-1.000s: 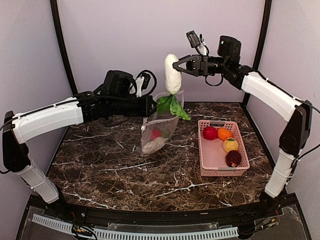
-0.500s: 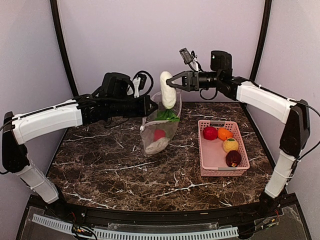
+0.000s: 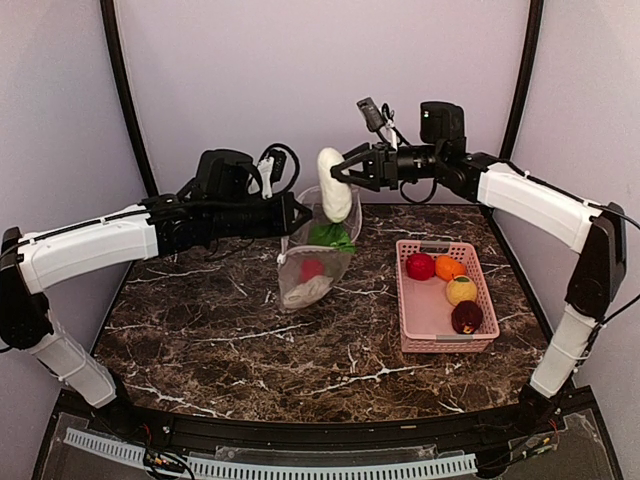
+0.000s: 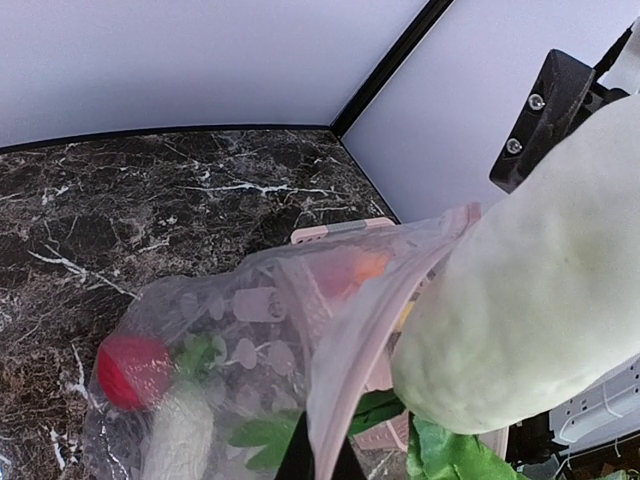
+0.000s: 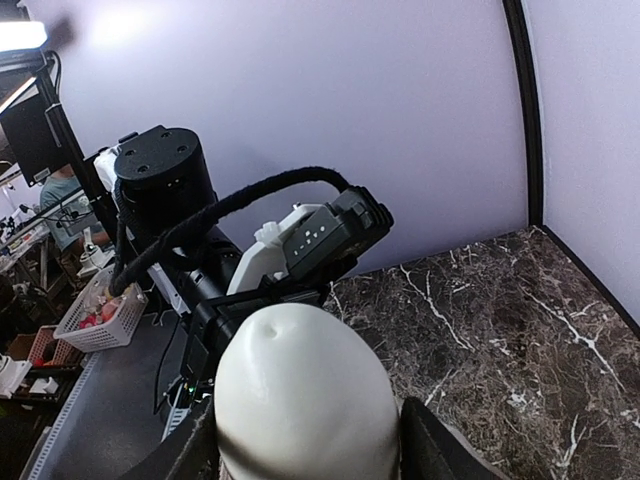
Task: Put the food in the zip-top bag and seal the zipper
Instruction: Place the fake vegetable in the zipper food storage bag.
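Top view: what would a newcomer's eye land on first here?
The white radish toy stands out first, pinched upright in the right gripper high at centre, its leafy end dipping into the mouth of the clear zip-top bag. The left gripper holds that bag up by its edge, with a red ball and a white piece inside. To the right, a pink basket holds four toy fruits.

Pink lattice basket (image 3: 425, 318) toward the right side of a dark marble table (image 3: 220, 340)
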Controlling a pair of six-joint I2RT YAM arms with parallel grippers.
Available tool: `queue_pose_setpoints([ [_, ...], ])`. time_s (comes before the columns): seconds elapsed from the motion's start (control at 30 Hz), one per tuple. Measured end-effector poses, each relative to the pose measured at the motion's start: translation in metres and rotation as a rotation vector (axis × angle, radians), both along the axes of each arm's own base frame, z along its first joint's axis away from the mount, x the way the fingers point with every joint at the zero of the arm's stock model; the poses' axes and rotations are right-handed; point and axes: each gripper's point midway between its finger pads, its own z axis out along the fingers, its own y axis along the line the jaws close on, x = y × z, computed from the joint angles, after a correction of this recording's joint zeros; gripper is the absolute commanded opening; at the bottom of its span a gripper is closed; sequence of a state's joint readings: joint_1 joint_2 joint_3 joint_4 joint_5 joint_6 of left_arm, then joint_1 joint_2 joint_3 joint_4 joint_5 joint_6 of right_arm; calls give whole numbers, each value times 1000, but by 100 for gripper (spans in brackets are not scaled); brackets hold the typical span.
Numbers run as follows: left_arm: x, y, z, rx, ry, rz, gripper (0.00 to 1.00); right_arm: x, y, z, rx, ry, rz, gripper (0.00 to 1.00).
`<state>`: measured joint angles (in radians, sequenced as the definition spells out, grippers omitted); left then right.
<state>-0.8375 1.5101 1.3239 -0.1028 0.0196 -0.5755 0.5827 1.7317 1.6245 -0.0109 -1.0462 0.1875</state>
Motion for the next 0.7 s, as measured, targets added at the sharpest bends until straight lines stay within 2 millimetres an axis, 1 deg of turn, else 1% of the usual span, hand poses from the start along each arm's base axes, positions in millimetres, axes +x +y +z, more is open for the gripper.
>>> queue_pose_setpoints([
  [0.03,-1,1,0,0,1,1,1,0,0,0,-3,2,-1,72],
  [0.13,-1,2,-1,-3,2,4,1,-2,-2,-2,-14,-11,-4,80],
  [0.27,-1,4,-3,0,6,8,1,-2,-2,-3,-23,-18,-3,85],
  [0.4,-2,6,-5,2,8,9,1,-4,-3,-2,-34,-42,5,84],
  [0.5,-1,7,-5,9,3,16,1,-9,-6,5,-39,-101,21,82],
  [0.6,0,12,-8,45,-11,25,1,-23,-13,12,-55,-182,50,80],
  [0.7,0,20,-5,99,-38,36,1,-39,-25,21,-72,-270,68,78],
])
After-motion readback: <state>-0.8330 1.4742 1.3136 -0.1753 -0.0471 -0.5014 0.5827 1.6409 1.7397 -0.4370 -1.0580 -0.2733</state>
